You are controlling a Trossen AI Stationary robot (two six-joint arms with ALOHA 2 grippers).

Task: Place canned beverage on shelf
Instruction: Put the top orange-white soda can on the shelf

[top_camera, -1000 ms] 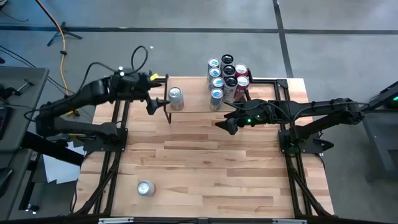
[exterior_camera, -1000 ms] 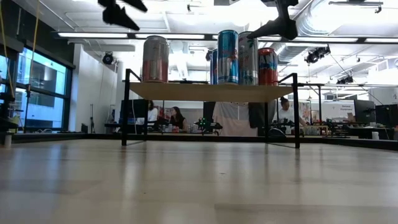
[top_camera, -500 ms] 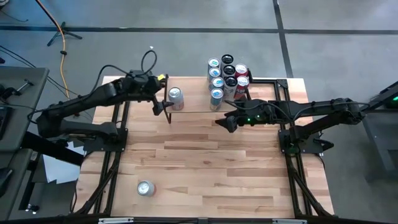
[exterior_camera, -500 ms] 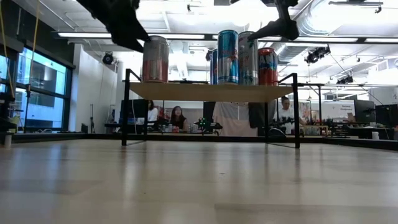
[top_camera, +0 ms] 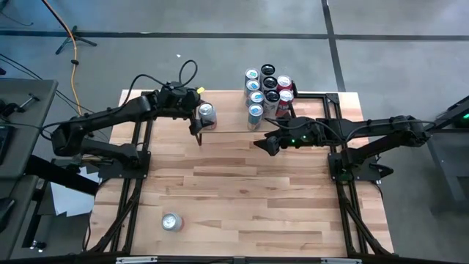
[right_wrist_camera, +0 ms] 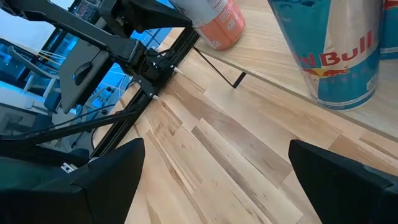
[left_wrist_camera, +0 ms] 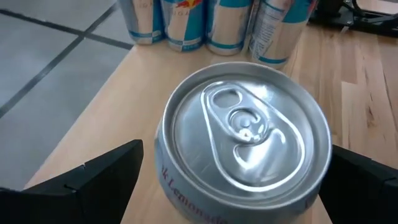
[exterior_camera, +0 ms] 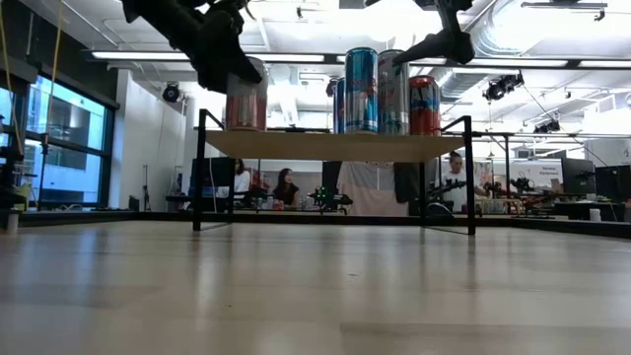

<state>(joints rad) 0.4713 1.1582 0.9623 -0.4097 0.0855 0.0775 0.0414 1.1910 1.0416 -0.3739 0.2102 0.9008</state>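
High view shows the left tool (top_camera: 199, 117) over the near-left end of the shelf (top_camera: 227, 125), its fingers spread to either side of a single can (top_camera: 208, 116) that stands upright on the plank. Left wrist view looks straight down on that can's silver lid (left_wrist_camera: 245, 127) with its pull tab, one dark finger (left_wrist_camera: 93, 180) on each flank, apart from the wall as far as can be seen; part of a word, "Lemonade", runs along the can's side. Beyond it stand blue-and-silver Red Bull cans (left_wrist_camera: 186, 22) in a row on the shelf. From above, this cluster of cans (top_camera: 267, 92) fills the shelf's far-right end, some with dark lids, two with red sides. The right tool (top_camera: 270, 143) hovers near the right end of the shelf, fingers spread and holding nothing; its wrist view catches a "Red Bull" label (right_wrist_camera: 339, 53) and the salmon-coloured lone can (right_wrist_camera: 214, 22). One more can (top_camera: 171, 221) stands alone on the wooden surface (top_camera: 249, 198), well apart from the shelf, toward the near-left corner. Low view shows people seated in the room beyond
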